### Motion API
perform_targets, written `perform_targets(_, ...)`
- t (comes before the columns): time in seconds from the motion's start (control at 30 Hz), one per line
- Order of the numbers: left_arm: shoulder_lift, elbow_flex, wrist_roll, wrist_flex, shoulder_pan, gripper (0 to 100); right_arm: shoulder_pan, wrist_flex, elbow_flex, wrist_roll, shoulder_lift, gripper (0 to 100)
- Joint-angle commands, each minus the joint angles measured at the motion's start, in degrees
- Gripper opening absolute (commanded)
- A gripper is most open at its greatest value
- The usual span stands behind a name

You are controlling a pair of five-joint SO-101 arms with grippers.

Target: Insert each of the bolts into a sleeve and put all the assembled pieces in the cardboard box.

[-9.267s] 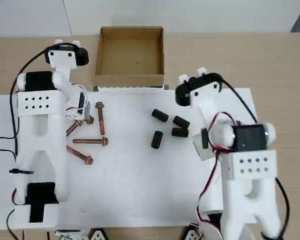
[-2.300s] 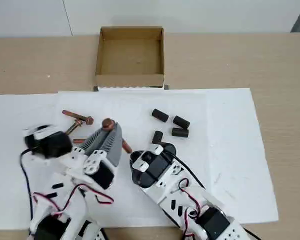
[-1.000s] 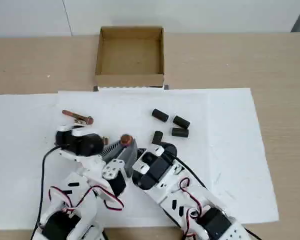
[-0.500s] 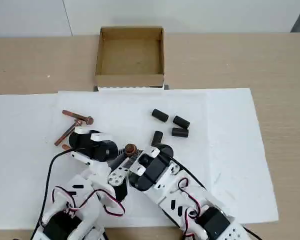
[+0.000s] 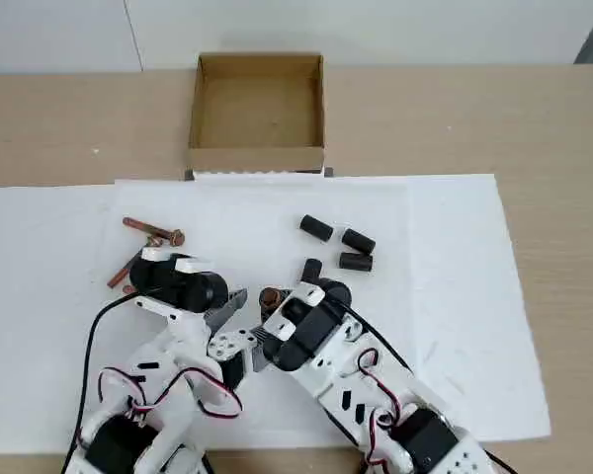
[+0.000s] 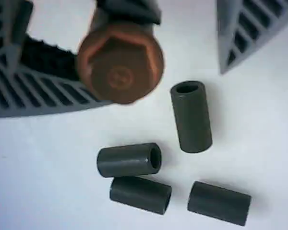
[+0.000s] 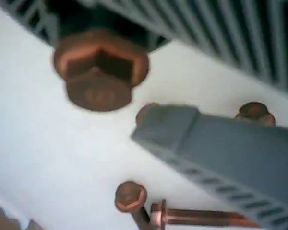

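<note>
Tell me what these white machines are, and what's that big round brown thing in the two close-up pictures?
The white machines are two robot arms sitting side by side at a table. One picture looks down from above. The other two come from small cameras riding on each arm's wrist, so things look huge there. The round brown thing is a copper bolt, seen from its head end. It stands between the arms. The right tool seems to hold it, with something dark around it. The left tool is open beside it. On the white paper lie four dark sleeves, little tubes for the bolts, and some loose bolts. The cardboard box at the back has nothing in it yet.
</note>
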Motion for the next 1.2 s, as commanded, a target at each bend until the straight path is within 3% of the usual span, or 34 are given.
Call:
perform_targets(0.0, 0.4, -4.3, -0.6, 0.2, 0.0, 28, -0.9, -1.5, -2.3, 0.5, -0.7, 0.3)
perform_targets(0.23, 0.4, -10.2, -0.7, 0.4, -0.4, 26, -0.7, -1.8, -0.1, 0.4, -0.7, 0.3)
perform_targets(0.5, 0.4, -12.2, -1.1, -1.8, -6.3, 1, 7.3, -1.5, 0.9, 0.1, -0.7, 0.3)
perform_targets(0.87, 0.2, -3.3, -13.5, -1.9, -20.0, 0, 16.0, 0.5, -2.5, -10.0, 0.7, 0.3)
perform_targets(1.0, 0.2, 2.0, -16.8, -4.1, -24.0, 0, 16.3, 0.7, -11.3, -10.3, 10.5, 0.3)
perform_targets(1.17, 0.2, 6.9, -18.5, -7.6, -25.4, 0, 19.4, 0.6, -30.6, -13.7, 35.5, 0.3)
